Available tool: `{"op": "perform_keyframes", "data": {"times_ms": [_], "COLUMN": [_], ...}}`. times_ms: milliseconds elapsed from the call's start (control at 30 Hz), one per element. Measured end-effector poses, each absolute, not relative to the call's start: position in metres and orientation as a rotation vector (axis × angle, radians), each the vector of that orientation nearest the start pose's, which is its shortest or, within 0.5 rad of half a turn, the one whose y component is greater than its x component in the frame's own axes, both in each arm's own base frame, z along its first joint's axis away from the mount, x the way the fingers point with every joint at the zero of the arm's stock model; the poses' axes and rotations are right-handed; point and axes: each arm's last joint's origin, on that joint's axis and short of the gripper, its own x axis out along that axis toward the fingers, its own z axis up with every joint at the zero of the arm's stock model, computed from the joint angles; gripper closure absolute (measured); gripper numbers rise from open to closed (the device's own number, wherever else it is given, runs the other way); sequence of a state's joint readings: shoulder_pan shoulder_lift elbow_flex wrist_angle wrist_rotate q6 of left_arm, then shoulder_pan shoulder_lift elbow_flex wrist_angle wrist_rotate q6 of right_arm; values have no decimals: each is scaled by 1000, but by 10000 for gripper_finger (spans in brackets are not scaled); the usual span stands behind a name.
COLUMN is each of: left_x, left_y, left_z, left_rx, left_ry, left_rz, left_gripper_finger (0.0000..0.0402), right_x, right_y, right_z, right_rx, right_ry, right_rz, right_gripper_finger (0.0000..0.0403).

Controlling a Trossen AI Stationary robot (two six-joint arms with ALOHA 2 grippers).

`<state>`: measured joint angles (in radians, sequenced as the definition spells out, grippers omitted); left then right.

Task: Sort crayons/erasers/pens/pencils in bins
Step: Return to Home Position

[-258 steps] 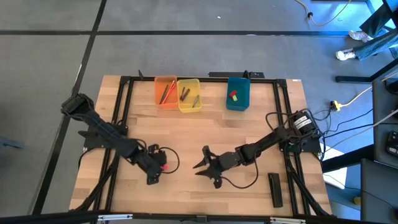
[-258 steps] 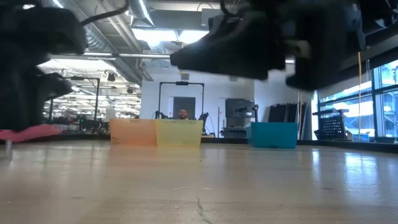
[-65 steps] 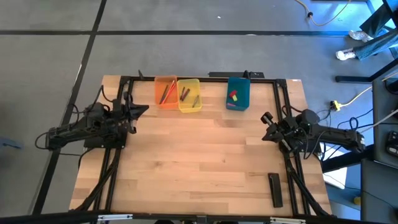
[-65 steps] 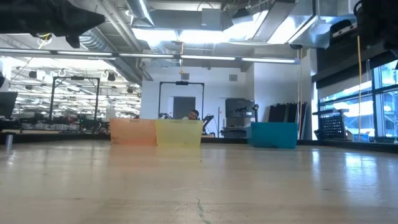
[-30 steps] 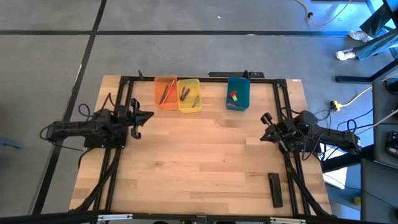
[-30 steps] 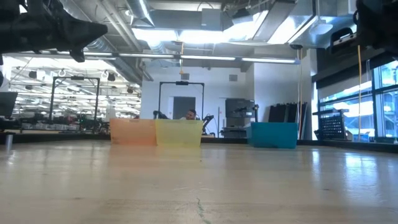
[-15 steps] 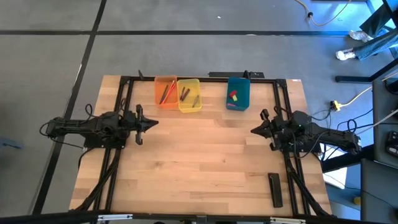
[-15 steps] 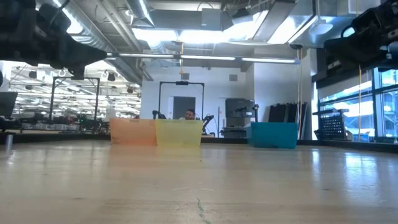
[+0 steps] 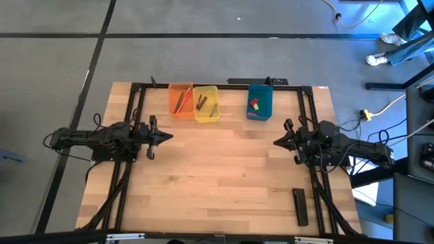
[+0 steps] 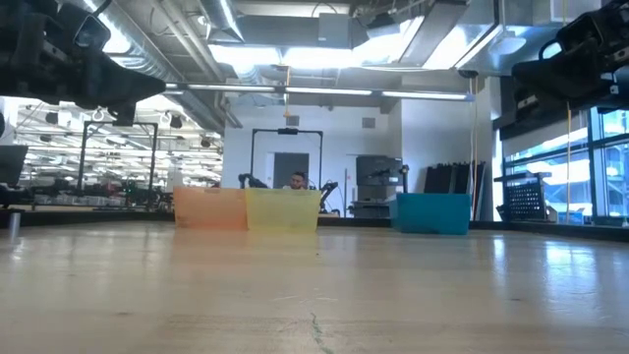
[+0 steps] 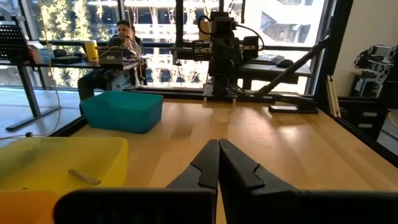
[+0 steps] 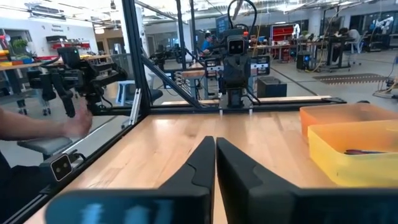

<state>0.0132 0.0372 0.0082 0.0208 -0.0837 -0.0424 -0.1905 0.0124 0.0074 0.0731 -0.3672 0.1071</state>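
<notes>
Left tool [image 9: 165, 135] hangs over the left side of the tabletop [image 9: 217, 183], its two dark, wedge-shaped fingers [image 11: 205, 163] pressed together to a thin seam with nothing between them, nose pointing across the wood at the other arm. Right tool [image 9: 277, 142] mirrors it on the right side, matte black fingers [image 12: 200, 163] squeezed flat against each other, empty as well, aimed back inward. Between them runs bare pale plank wood, smooth and lightly glossy, framed by black rails. Along the back edge stand the translucent plastic tubs: the orange bin [image 9: 180, 100] and the yellow bin [image 9: 206, 103] touching side by side, nearer the left tool, each with slim sticks [image 9: 182, 102] lying in it. The teal-blue bin [image 9: 259, 100] stands apart from that pair, closer to the right tool, and inside it lie the erasers [image 9: 255, 104], small stubby blocks showing red, yellow and a bit of pink, well clear of both tools. A long black bar [image 9: 299, 207] lies flat near the front right corner, beside the rail
</notes>
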Motion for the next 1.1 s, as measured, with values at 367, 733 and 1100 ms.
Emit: {"op": "perform_keyframes", "data": {"times_ms": [367,733,1100], "left_x": [99,99,99], "left_y": [4,4,4], "left_z": [167,167,167], "left_rx": [-42,-42,-42], "left_ry": [-8,-8,-8], "left_rz": [100,100,101], "left_gripper_finger": [401,401,401], "right_x": [96,96,96], "right_y": [-8,-8,-8], "right_z": [172,172,172], "right_rx": [80,81,81], "right_ry": [-59,-59,-59], "right_rz": [180,180,179], "right_gripper_finger": [380,380,380]}}
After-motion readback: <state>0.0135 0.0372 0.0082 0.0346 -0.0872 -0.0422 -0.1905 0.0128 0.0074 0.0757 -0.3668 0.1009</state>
